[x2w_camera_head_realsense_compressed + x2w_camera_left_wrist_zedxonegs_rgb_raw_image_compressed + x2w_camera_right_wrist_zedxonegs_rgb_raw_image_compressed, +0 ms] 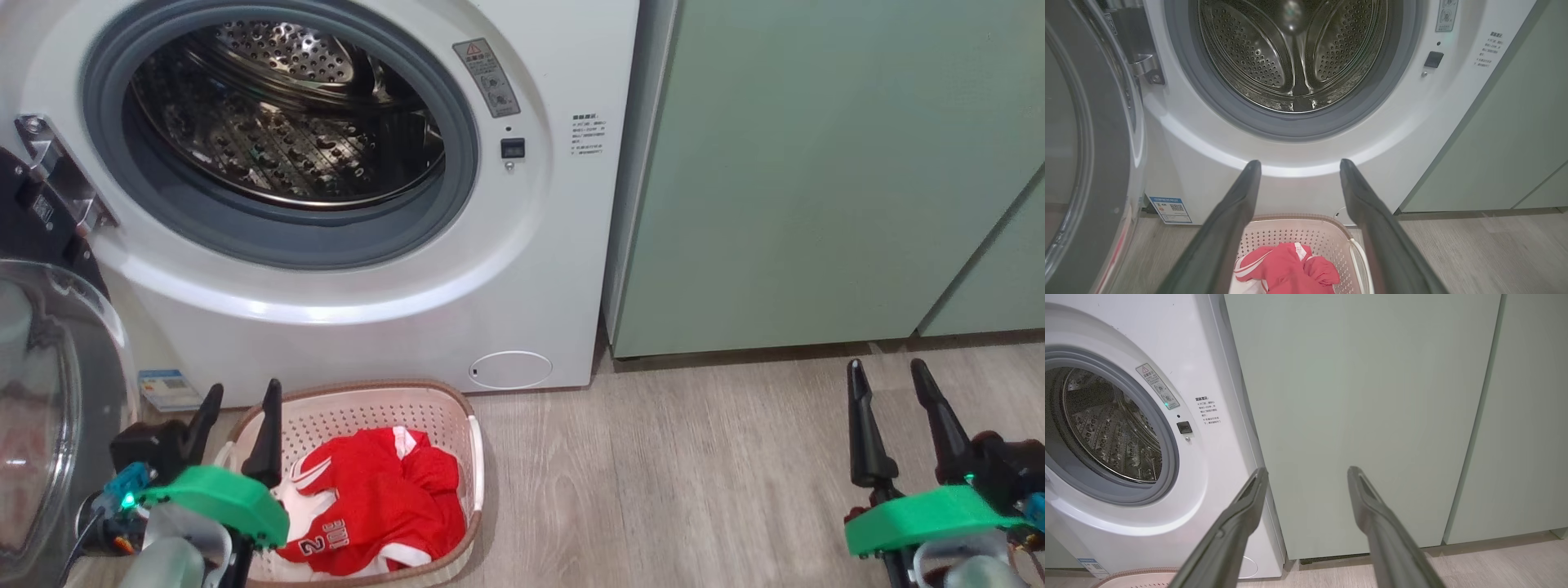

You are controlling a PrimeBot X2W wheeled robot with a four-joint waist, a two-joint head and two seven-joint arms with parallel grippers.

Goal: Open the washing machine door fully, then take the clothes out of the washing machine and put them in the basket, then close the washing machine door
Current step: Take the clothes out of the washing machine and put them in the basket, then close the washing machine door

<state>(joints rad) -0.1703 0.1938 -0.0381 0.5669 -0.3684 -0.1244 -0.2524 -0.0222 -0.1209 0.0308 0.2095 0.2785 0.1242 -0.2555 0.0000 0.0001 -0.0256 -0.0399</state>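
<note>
The white washing machine (539,269) stands with its steel drum (286,114) bare inside. Its door (41,392) hangs swung out at the far left, black-rimmed with a clear bulging window. On the floor before the washer sits the cream basket (453,412) holding the red clothes (375,498). My left gripper (242,396) hovers open over the basket's left rim, nothing between its fingers. In the left wrist view the left gripper (1298,165) points at the washer front above the basket (1331,241) and clothes (1290,265). My right gripper (888,376) stands open and free over the floor at right, facing the cabinets as the right gripper (1306,471).
Pale green cabinets (816,163) stand right of the washer. Wood-look floor (694,474) stretches between basket and right gripper. A small round white panel (510,369) sits low on the washer front, and a blue label sticker (167,389) at its lower left.
</note>
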